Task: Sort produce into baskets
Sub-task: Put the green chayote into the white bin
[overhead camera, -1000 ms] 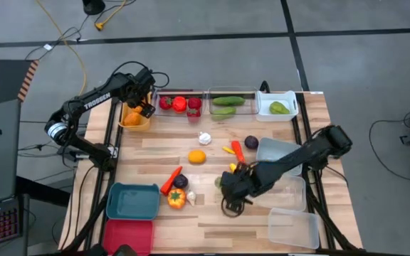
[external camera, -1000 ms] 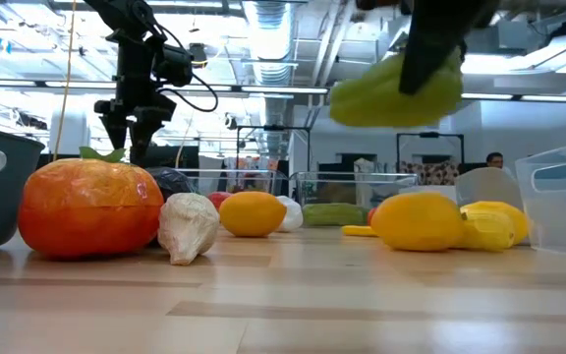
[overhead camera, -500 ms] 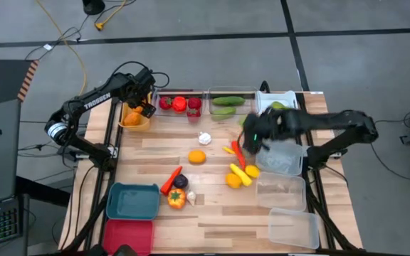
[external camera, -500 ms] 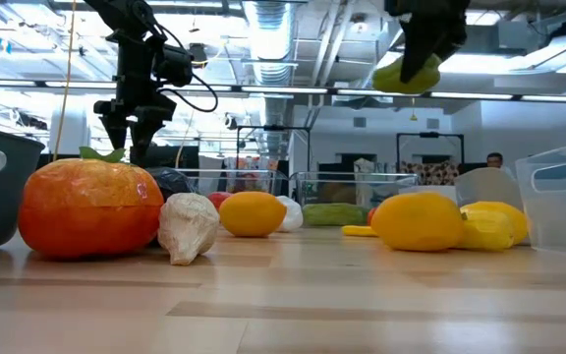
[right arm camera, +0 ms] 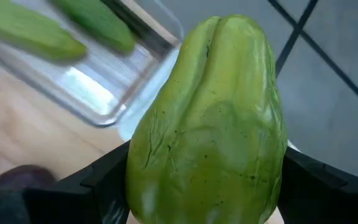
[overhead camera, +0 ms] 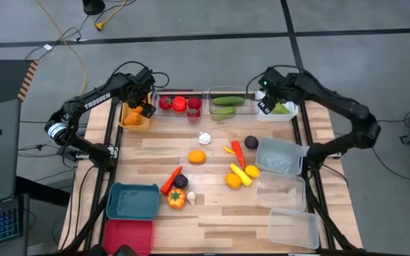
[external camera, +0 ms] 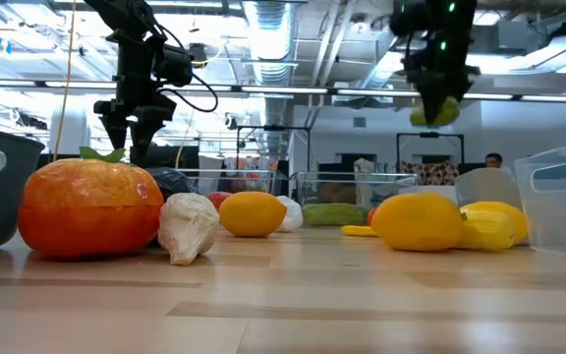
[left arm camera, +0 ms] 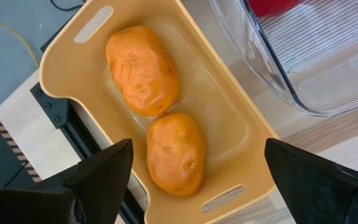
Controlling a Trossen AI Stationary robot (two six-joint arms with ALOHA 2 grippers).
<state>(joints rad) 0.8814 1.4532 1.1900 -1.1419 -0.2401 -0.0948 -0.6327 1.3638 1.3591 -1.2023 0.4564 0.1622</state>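
Note:
My right gripper (overhead camera: 267, 99) is shut on a green wrinkled toy fruit (right arm camera: 207, 124) and hangs over the left end of the white bin (overhead camera: 290, 114) at the table's far right. That bin holds another green piece (overhead camera: 282, 108). In the low view the fruit (external camera: 435, 111) shows below the gripper, high above the table. My left gripper (left arm camera: 194, 180) is open over the orange-yellow bin (left arm camera: 241, 118) at the far left. Two orange pieces (left arm camera: 143, 68) lie in that bin. My right gripper pinches the green fruit between its two fingers, one on each of its sides (right arm camera: 135, 168). The fingers come from above, pointing down. The fruit is lifted clear and sticks out below the fingertips (external camera: 438, 90).
Clear bins with red pieces (overhead camera: 180, 104) and cucumbers (overhead camera: 226, 105) stand along the far edge. Loose produce lies mid-table: garlic (overhead camera: 204, 138), an orange (overhead camera: 197, 156), a purple piece (overhead camera: 251, 143), an orange pepper (overhead camera: 176, 198). Teal (overhead camera: 132, 201) and red (overhead camera: 128, 235) bins stand near left, clear bins (overhead camera: 282, 192) at right.
My right gripper has gone up from the table's near middle and toward the far right, carrying the green fruit clear of the table. It now hangs over the white bin. The yellow and orange pieces it covered now show on the table.

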